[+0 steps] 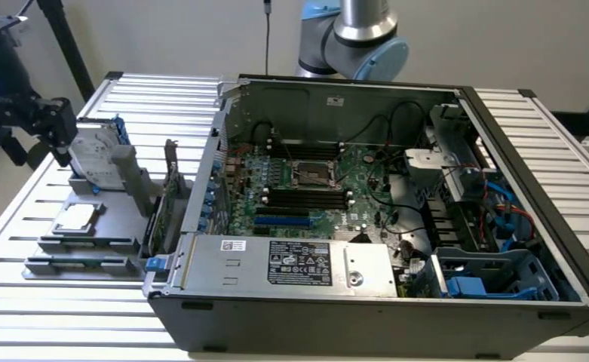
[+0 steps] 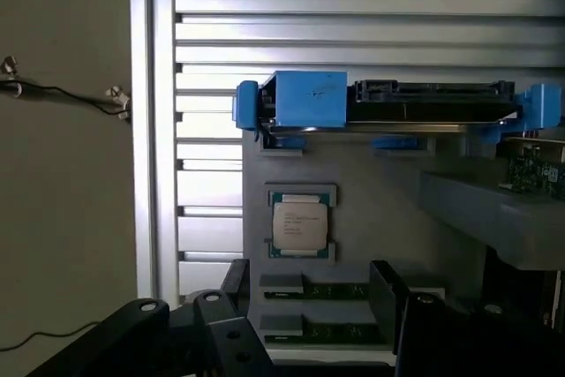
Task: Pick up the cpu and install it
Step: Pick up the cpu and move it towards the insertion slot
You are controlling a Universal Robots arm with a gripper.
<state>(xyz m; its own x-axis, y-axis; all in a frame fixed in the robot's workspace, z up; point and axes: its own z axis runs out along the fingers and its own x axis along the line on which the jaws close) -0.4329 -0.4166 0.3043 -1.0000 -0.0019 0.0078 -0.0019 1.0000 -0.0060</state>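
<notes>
Gripper (image 1: 38, 143) wide open, nothing in it, well clear of the cpu (image 1: 76, 219). The cpu lies flat in its recess on the grey holder (image 1: 123, 216), at the exterior view's left of the PC case (image 1: 375, 317), near the blue-railed HDD (image 1: 98, 154).

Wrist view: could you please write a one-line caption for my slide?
Open gripper facing the cpu, which lies untouched in its grey holder, next to the blue-railed hard drive.
</notes>
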